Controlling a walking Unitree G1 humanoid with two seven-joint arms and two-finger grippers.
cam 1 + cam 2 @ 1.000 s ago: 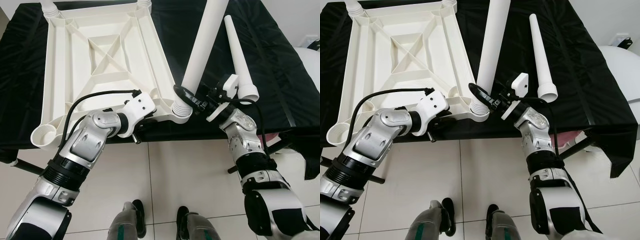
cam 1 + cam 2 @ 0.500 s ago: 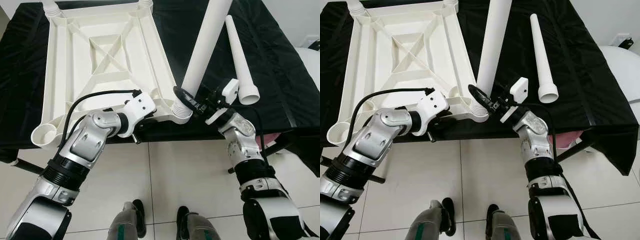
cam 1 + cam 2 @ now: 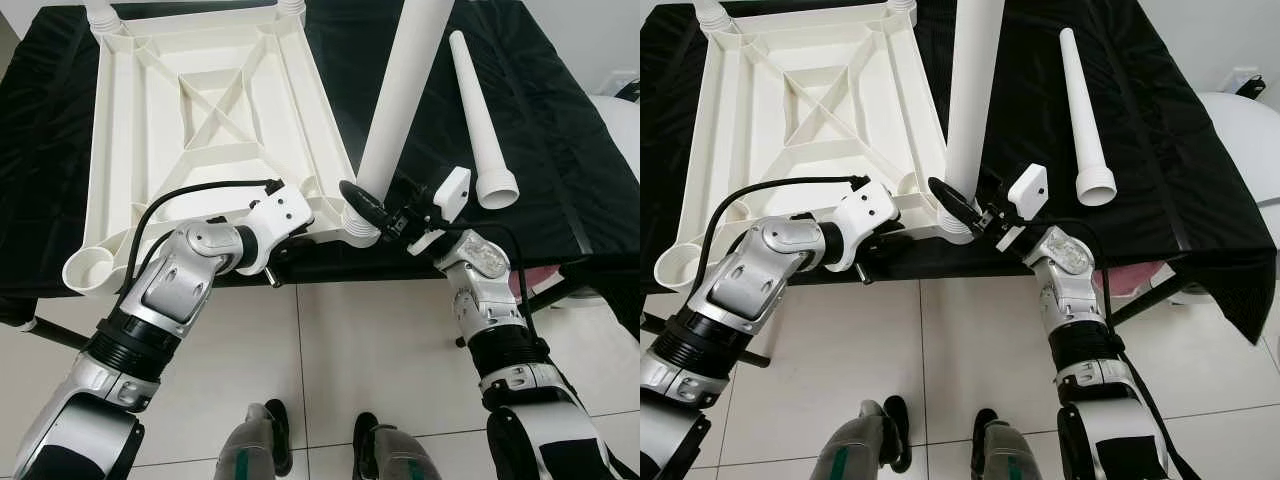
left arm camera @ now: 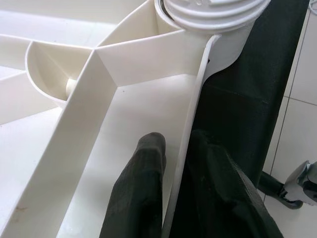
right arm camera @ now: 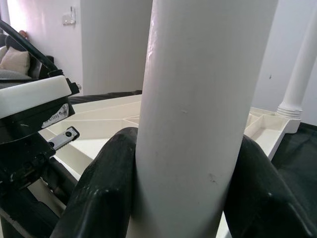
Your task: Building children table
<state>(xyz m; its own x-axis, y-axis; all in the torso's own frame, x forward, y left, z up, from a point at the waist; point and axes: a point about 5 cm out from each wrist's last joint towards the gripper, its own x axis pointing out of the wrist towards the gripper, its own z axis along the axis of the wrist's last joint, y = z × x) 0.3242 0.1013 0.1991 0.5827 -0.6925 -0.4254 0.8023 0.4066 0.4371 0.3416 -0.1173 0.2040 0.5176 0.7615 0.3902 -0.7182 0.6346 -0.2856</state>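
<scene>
A desk (image 3: 560, 150) with a black cloth (image 3: 1160, 130) over it carries the things. A big white table top (image 3: 200, 130) lies upside down on the cloth, its ribs facing up. Its near edge is pinched by the left claw (image 4: 173, 198), one finger inside the rim and one outside. A loose white leg (image 3: 482, 110) lies flat on the cloth, just beyond the right claw (image 3: 365, 205) and a little to its right, wide end toward the robot. Under the desk is a floor (image 3: 330, 350) of pale tiles.
</scene>
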